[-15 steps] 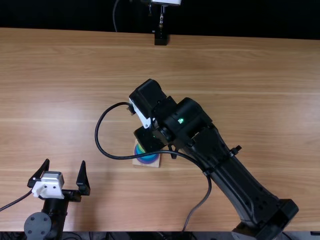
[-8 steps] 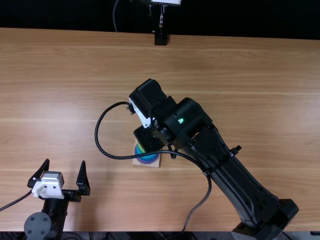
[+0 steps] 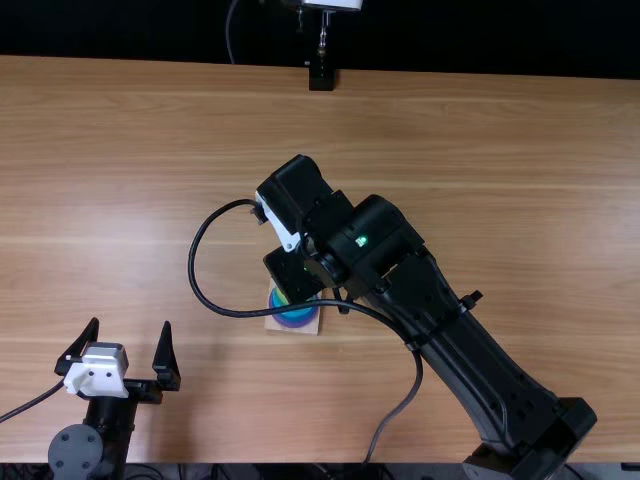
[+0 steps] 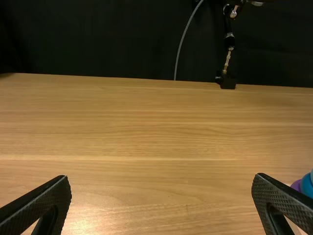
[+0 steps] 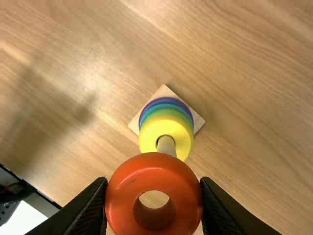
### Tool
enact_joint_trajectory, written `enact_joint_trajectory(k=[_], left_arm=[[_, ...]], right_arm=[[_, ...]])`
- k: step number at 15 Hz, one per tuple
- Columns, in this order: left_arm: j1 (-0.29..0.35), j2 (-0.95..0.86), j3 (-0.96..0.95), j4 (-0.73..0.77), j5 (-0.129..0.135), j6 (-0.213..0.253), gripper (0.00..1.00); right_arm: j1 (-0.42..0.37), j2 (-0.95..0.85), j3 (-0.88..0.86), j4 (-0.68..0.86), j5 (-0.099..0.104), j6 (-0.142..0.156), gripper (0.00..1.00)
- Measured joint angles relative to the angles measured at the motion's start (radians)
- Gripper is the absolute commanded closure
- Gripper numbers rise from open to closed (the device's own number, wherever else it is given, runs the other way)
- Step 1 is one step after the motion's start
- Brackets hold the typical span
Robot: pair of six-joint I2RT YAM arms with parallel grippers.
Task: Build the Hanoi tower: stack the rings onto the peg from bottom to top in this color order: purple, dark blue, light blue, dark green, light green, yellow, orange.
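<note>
In the top view, the right gripper [image 3: 293, 276] is over the ring stack [image 3: 294, 318], hiding part of it. The right wrist view has the right gripper [image 5: 153, 180] shut on the orange ring [image 5: 154, 169], whose rim overlaps the upper peg [image 5: 167, 145]; whether the peg tip enters its hole is hidden. A yellow ring [image 5: 148, 139] tops the stack, with green, blue and purple edges below, on a square wooden base [image 5: 198, 121]. Wide open and holding nothing, the left gripper [image 3: 131, 322] stays at the near left; its fingers frame bare wood in the left wrist view [image 4: 161, 177].
A black cable [image 3: 192, 262] loops from the right arm across the stack's near side. A black stand [image 3: 321, 76] is at the table's far edge. The right forearm [image 3: 480, 360] spans the near right of the table [image 3: 480, 140].
The right gripper has shifted very slightly toward the far left, its cable moving along with it. The left arm has kept still.
</note>
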Motion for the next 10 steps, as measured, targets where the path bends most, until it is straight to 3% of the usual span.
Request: enact_joint_trajectory(k=[10], left_arm=[[0.000,0.000,0.000,0.000,0.000,0.001,0.00]], right_arm=[[0.000,0.040,-0.008,0.003,0.000,-0.001,1.00]])
